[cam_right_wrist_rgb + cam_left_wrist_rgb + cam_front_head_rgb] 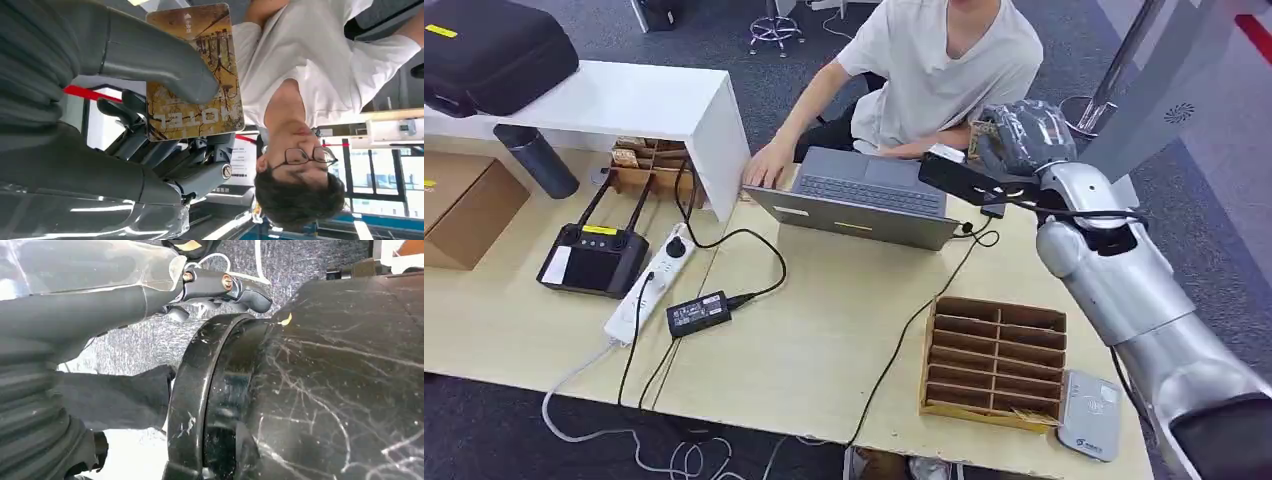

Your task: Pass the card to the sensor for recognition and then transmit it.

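Card point(195, 75) is pinched between thumb and fingers of the right hand point(1021, 140), upper right of the head view, before a seated person point(944, 60). Left hand point(100, 305) hangs, holding nothing seen. The card could slip: the thumb covers little.

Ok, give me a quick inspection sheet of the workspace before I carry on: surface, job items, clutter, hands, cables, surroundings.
Surface: light wooden table, bare in the middle.
Job's things: card printed HOTEL, held up toward the person; grey card sensor at the table's near right corner, beside the wooden slotted tray.
Clutter: laptop, black remote controller, power adapter, power strip, cardboard box, dark bottle.
Hands: right hand grips the card, thumb on its face; left hand holds nothing seen.
Cables: black and white leads run across the table and over its near edge.
Surroundings: person seated behind the laptop, hand on it.
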